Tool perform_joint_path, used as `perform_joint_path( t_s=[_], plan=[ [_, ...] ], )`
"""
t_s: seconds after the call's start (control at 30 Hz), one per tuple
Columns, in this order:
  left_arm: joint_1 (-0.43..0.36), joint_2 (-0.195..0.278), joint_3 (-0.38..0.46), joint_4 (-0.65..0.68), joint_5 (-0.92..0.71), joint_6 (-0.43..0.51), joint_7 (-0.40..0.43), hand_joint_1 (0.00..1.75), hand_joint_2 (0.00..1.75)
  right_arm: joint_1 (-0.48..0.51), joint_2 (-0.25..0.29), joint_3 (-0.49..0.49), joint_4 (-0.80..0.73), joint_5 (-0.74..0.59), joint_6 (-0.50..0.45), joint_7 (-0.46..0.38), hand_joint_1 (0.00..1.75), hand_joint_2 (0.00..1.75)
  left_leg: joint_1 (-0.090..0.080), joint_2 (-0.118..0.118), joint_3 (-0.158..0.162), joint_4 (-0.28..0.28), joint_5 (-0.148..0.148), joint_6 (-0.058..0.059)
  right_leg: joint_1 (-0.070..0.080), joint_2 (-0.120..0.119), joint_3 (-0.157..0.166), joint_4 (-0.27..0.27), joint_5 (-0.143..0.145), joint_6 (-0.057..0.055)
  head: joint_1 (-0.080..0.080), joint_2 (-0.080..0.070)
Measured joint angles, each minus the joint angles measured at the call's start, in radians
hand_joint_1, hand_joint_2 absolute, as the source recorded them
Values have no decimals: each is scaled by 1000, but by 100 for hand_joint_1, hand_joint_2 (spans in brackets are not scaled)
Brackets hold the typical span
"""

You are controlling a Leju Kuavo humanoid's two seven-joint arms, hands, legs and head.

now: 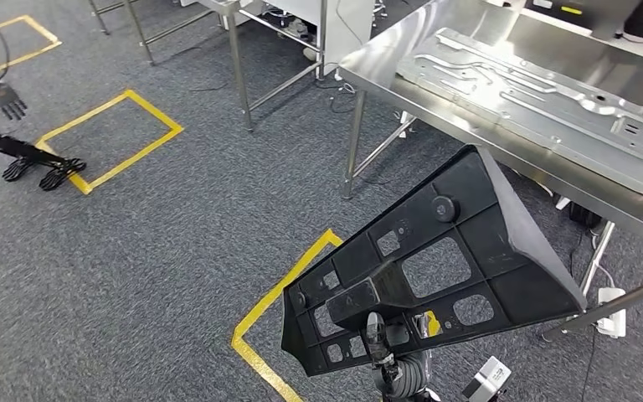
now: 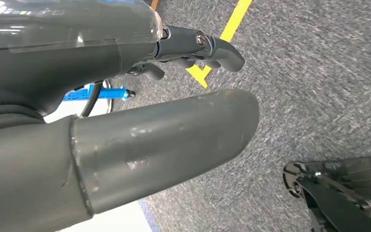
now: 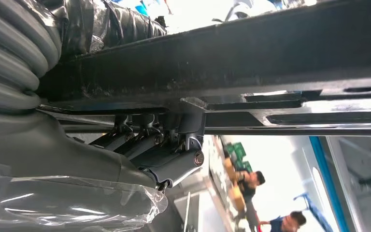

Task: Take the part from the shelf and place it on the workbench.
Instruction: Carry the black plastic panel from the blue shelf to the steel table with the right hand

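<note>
A large black ribbed plastic part [image 1: 435,268] hangs tilted in front of me, over the grey carpet and just short of the workbench. My right hand [image 1: 389,364] grips it from below at its near lower edge. In the right wrist view the dark fingers [image 3: 159,150] clamp around a rib of the part [image 3: 232,53]. The steel workbench [image 1: 402,42] stands at the upper right and carries a flat silver sheet-metal panel [image 1: 544,100]. My left hand [image 2: 174,111] hangs over the carpet, thumb stretched out and fingers [image 2: 217,48] loosely bent, with nothing in it.
Yellow tape outlines mark the floor at the left [image 1: 109,138] and beneath the part [image 1: 276,310]. Another robot [image 1: 0,126] stands at the far left. A metal table frame [image 1: 243,67] rises at the back. A white power strip [image 1: 611,322] lies under the bench. People [image 3: 251,183] stand far off.
</note>
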Motion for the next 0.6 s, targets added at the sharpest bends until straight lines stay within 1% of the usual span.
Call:
perform_joint_path(
  t_s=[0.03, 0.07, 0.1, 0.13, 0.17, 0.2, 0.23, 0.27, 0.3, 0.33, 0.37, 0.4, 0.43, 0.47, 0.5, 0.53, 0.57, 0.6],
  plan=[
    [-1, 0, 0, 0, 0, 0, 0, 0, 0, 1, 0, 0, -1, 0, -1, 0, 175, 175, 1, -14, 1, 7, -8, -5, -4, 12, 4, -6, 2, -7, 0, 0],
    [0, 0, 0, 0, -1, 0, 0, 0, 0, 2, 0, 0, -3, 0, -2, 0, 175, 175, 3, -38, -7, 30, -25, -9, -8, 23, 8, -12, 5, -13, 0, 0],
    [0, 0, 1, 0, -1, 0, 0, 0, 0, 2, 0, 0, -4, 0, -2, 0, 175, 175, 5, -69, -28, 77, -53, -12, -12, 35, 11, -16, 6, -19, 0, 0],
    [1, 0, 1, 0, -1, -1, 0, 0, 0, 2, 0, 1, -4, 0, -2, 0, 175, 175, 5, -95, -60, 142, -83, -13, -11, 47, 12, -16, 6, -23, -1, 0],
    [3, 0, 1, 0, -1, -1, 0, 0, 0, 2, 0, 1, -4, 0, -3, 0, 175, 175, 5, -107, -96, 210, -110, -14, -9, 60, 11, -15, 5, -25, -1, 0],
    [4, 0, 1, 0, -1, -1, 0, 0, 0, 2, 0, 1, -4, 1, -3, 0, 175, 175, 5, -111, -126, 262, -121, -15, -8, 75, 12, -13, 4, -26, -1, 0],
    [5, 0, 1, 0, -1, -2, 0, 0, 0, 2, 0, 1, -3, 2, -5, 1, 175, 175, 5, -111, -141, 279, -112, -15, -7, 90, 13, -11, 3, -26, -1, 0],
    [6, 0, 2, 0, -2, -2, 0, 0, 0, 2, 0, 1, -3, 2, -7, 1, 175, 175, 5, -114, -138, 257, -83, -14, -6, 106, 14, -8, 2, -26, -1, 0],
    [6, 1, 3, 0, -3, -2, 0, 0, 0, 2, 0, 1, -3, 3, -10, 2, 175, 175, 5, -121, -119, 203, -41, -12, -7, 122, 15, -5, 0, -25, -1, 0],
    [7, 1, 4, 0, -4, -2, 0, 0, 0, 2, 0, 1, -3, 3, -12, 2, 175, 175, 6, -140, -94, 139, -6, -7, -8, 135, 16, -2, -2, -22, 0, 0],
    [7, 2, 6, 0, -6, -3, 0, 0, 0, 1, 0, 2, -3, 4, -14, 2, 175, 175, 7, -161, -72, 80, 17, -3, -7, 148, 14, 4, -4, -19, 0, 0],
    [6, 2, 7, 0, -7, -3, -1, 0, 0, 1, 0, 2, -4, 4, -16, 3, 175, 175, 6, -178, -58, 44, 26, 0, -9, 159, 10, 7, -5, -13, 0, 0],
    [5, 3, 7, 0, -7, -4, -2, 0, 0, 1, 0, 3, -4, 4, -18, 3, 175, 175, 5, -189, -51, 29, 24, 4, -10, 169, 6, 8, -5, -8, 0, 0],
    [3, 3, 8, 0, -7, -4, -2, 0, 0, 0, -1, 3, -4, 5, -19, 4, 175, 175, 3, -185, -50, 23, 24, 8, -11, 179, 2, 8, -3, -1, 0, 0],
    [1, 2, 8, 0, -7, -4, -3, 0, 0, 0, -1, 3, -4, 6, -21, 4, 175, 175, 3, -175, -48, 22, 27, 14, -12, 189, 0, 4, 1, 5, 0, 0],
    [0, 1, 9, 0, -7, -5, -3, 0, 0, 0, -1, 3, -4, 6, -22, 4, 175, 175, 5, -163, -47, 17, 30, 20, -11, 188, -2, 6, 0, 10, 0, 0],
    [-1, 0, 9, 0, -8, -5, -4, 0, 0, 0, -1, 3, -4, 6, -23, 5, 175, 175, 8, -151, -45, 11, 34, 26, -9, 171, -8, 18, -9, 16, 1, 0],
    [0, 0, 10, 0, -8, -5, -5, 0, 0, 0, -2, 4, -4, 7, -24, 5, 175, 175, 11, -138, -43, 5, 37, 30, -9, 146, -22, 48, -27, 20, 3, 0]
  ],
)
